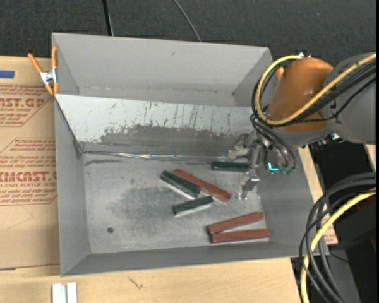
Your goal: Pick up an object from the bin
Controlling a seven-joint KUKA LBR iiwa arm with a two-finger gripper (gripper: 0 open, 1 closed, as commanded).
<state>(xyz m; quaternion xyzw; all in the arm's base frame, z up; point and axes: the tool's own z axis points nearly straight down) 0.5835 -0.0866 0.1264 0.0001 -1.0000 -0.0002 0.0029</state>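
Seeing the hand (245,167) hanging low over the right side of the bin (151,74), near the back wall. Its fingers are standing wide, one on each side of the right end of a dark green bar (227,165); I can't tell if they're touching it. Just left, a red-brown bar (205,186) and two more green bars (192,205) are lying close together. A red-brown pair (239,228) is lying side by side near the front wall.
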